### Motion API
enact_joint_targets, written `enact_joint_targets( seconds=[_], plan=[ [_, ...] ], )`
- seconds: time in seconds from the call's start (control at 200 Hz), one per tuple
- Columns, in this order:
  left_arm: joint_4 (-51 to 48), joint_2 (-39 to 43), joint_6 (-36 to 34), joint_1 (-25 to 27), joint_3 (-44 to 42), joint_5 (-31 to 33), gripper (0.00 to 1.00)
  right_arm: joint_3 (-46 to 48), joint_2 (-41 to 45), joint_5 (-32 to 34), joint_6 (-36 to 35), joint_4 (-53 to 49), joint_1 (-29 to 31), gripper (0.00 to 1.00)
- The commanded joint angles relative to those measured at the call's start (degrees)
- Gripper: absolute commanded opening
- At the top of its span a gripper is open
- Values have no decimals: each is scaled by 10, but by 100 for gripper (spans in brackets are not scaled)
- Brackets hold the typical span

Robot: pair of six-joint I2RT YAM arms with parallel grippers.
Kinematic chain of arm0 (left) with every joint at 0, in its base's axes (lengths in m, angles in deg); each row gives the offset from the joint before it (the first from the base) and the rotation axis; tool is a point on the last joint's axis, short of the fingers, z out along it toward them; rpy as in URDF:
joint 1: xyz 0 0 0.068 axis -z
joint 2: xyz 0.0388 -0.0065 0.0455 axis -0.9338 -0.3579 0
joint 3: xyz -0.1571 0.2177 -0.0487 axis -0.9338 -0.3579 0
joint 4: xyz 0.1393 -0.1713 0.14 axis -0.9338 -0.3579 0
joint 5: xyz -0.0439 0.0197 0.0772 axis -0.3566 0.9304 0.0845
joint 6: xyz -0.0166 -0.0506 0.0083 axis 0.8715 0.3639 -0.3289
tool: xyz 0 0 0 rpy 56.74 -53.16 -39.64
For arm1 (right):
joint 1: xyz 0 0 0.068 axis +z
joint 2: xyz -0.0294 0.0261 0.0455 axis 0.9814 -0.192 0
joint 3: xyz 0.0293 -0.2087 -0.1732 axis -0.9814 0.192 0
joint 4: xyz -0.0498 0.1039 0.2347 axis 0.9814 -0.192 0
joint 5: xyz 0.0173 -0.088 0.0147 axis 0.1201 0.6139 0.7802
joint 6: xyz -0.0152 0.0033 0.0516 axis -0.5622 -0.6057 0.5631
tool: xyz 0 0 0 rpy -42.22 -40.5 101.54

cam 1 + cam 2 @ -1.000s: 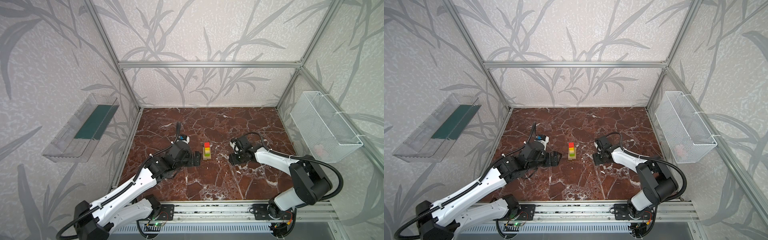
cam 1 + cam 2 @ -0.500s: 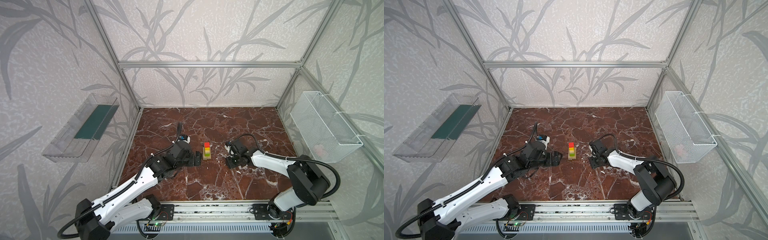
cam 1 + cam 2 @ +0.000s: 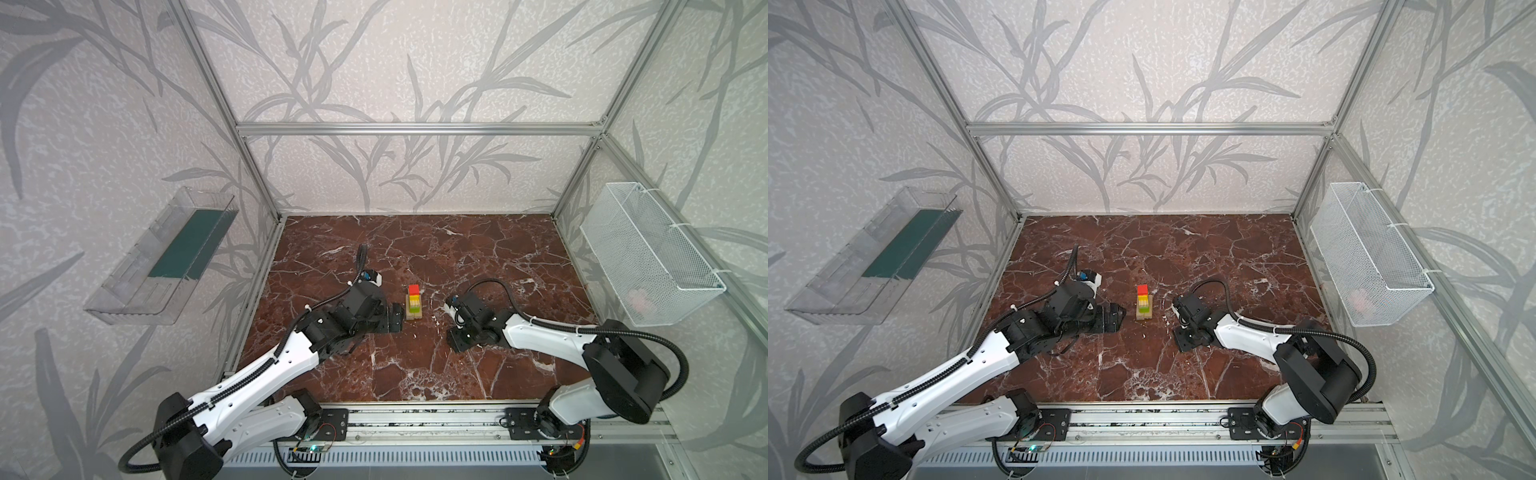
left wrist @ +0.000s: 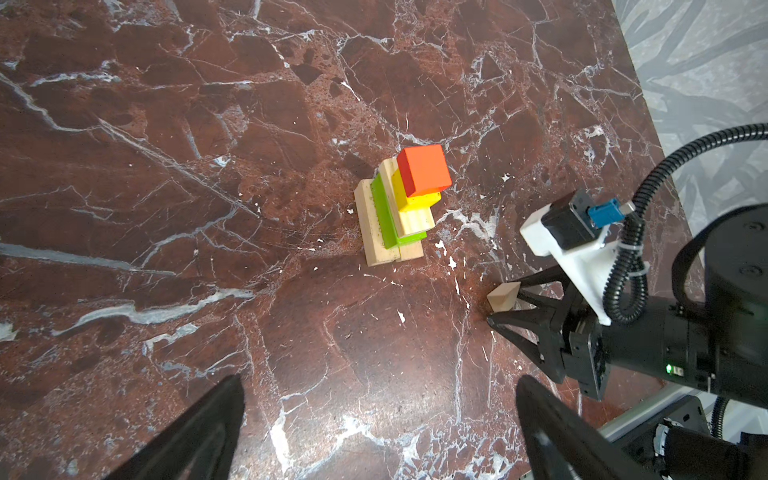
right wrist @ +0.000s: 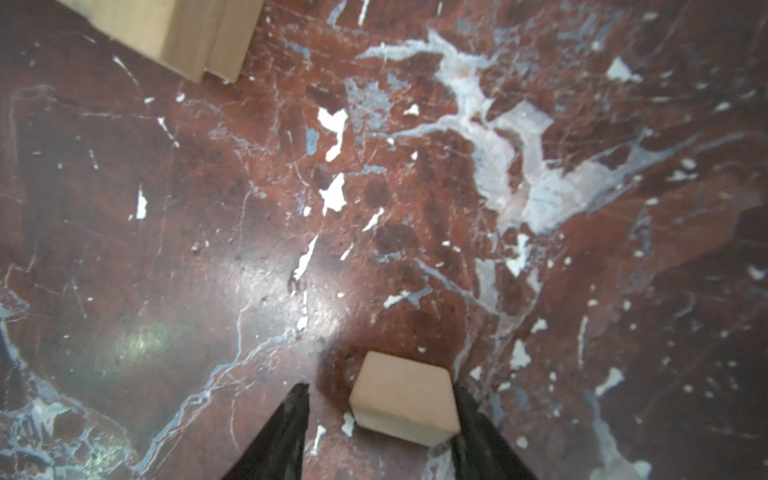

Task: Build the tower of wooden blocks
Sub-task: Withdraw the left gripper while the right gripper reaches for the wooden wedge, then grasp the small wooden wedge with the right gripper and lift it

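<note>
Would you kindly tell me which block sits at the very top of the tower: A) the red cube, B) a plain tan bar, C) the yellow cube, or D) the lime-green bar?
A: in the left wrist view the red cube crowns the wood block tower, resting directly on the yellow cube.
</note>
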Motion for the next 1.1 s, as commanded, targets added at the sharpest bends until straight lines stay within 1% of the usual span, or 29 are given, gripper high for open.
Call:
enact_joint_targets(
  seconds=[0.0, 0.055, 0.24, 0.345, 0.46, 0.545, 0.79, 0.935, 1.015, 1.095],
  plan=[
    [1, 2, -1, -2, 8, 4, 100, 18, 13, 29, 44, 6, 18, 53],
    [2, 1, -1, -2, 10, 4, 100, 16, 7, 57, 60, 2, 18, 53],
    [-3, 0, -1, -2, 13, 3, 99, 0, -20, 98, 84, 7, 34, 51],
    [-3, 2, -2, -2, 11, 6, 99, -20, -42, 124, 97, -18, 47, 49],
    [-4, 3, -3, -2, 13, 5, 99, -19, -48, 140, 121, -22, 57, 43],
    [-3, 2, -5, -3, 14, 4, 100, -20, -44, 155, 130, -36, 63, 43],
    [-3, 0, -7, -3, 16, 3, 100, -15, -21, 157, 137, -52, 68, 43],
    [-1, 0, -6, -3, 15, 1, 99, -18, -24, 152, 135, -57, 70, 41],
    [-1, 1, -7, -3, 14, 1, 100, -18, -21, 151, 135, -57, 70, 37],
    [-2, 2, -7, -3, 15, 1, 100, -19, -16, 145, 131, -54, 70, 36]
  ],
)
